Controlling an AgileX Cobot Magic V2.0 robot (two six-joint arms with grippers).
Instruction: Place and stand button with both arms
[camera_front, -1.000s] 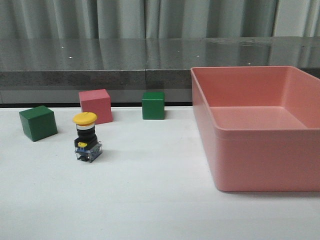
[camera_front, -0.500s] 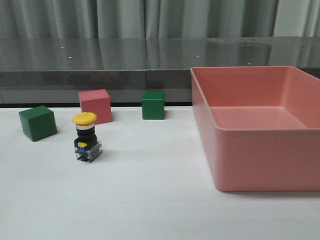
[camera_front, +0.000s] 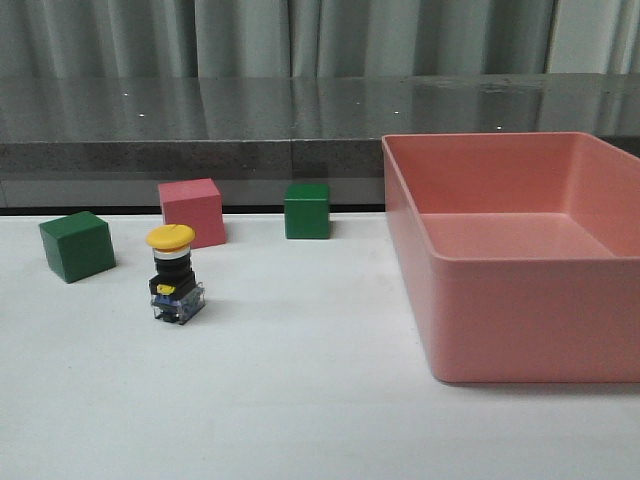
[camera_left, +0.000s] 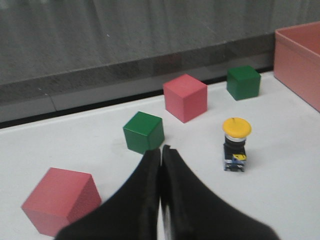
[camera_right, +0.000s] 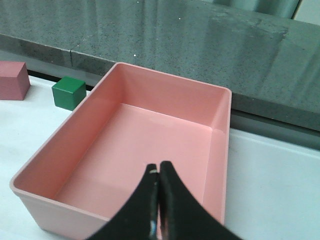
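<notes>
The button (camera_front: 175, 278) stands upright on the white table, yellow cap on top, black collar and clear-blue base below; the left wrist view also shows the button (camera_left: 236, 144). My left gripper (camera_left: 161, 149) is shut with nothing in it, hanging above the table well short of the button. My right gripper (camera_right: 159, 167) is shut and empty, hovering over the pink bin (camera_right: 125, 107). Neither arm appears in the front view.
A green cube (camera_front: 76, 245), a pink cube (camera_front: 191, 212) and a second green cube (camera_front: 306, 210) sit behind the button. Another pink cube (camera_left: 60, 199) lies close to my left gripper. The large pink bin (camera_front: 470, 320) fills the right side. A dark ledge (camera_front: 200, 155) runs along the back.
</notes>
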